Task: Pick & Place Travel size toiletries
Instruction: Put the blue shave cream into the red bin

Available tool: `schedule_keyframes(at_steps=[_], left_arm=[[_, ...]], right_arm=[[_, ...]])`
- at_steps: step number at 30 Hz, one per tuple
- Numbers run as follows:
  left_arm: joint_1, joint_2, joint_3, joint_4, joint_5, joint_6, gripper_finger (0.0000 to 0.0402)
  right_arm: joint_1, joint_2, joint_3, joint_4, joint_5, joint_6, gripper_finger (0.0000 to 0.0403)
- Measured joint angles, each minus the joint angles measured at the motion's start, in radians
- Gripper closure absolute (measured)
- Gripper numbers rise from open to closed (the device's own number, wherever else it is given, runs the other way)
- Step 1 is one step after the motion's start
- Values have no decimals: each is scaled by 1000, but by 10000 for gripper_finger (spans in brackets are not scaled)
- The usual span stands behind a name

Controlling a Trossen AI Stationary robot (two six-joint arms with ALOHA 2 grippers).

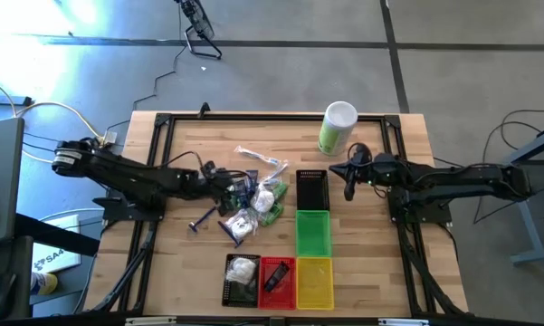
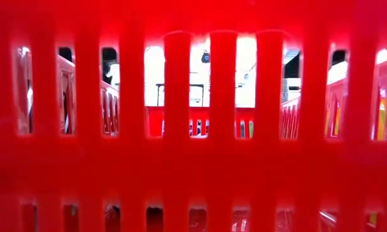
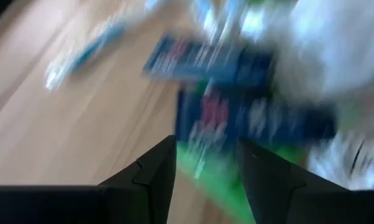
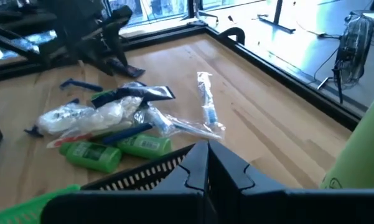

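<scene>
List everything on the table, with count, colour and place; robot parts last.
green bottles: two, side by side at the pile's basket side
dark blue tubes: two, in the pile ahead of the left gripper
white pouches: three, two in the pile, one in the front black basket
black baskets: two, one at table centre, one at the front edge beside red
green basket: one, next to the centre black one
yellow basket: one, front edge
red basket: one, beside yellow
canister: one, green-white, far edge
left gripper: open, at the pile
right gripper: shut, over the centre black basket
</scene>
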Motion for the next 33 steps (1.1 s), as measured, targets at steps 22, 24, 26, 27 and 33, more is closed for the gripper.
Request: schedule_keyframes(at_steps=[22, 24, 26, 27, 33], left_arm=[[268, -12, 113, -719, 364, -95, 240], [310, -13, 105, -722, 387, -64, 240], [347, -12, 98, -721, 410, -35, 240], [364, -12, 95, -720, 422, -23, 240], [423, -12, 27, -674, 505, 31, 240]], right_arm=[[1, 0, 0, -14, -80, 83, 399], [1, 0, 0, -14, -87, 88, 399], [1, 0, 0, -14, -86, 89, 399], [1, 0, 0, -14, -85, 89, 399], [1, 0, 0, -14, -84, 88, 399]])
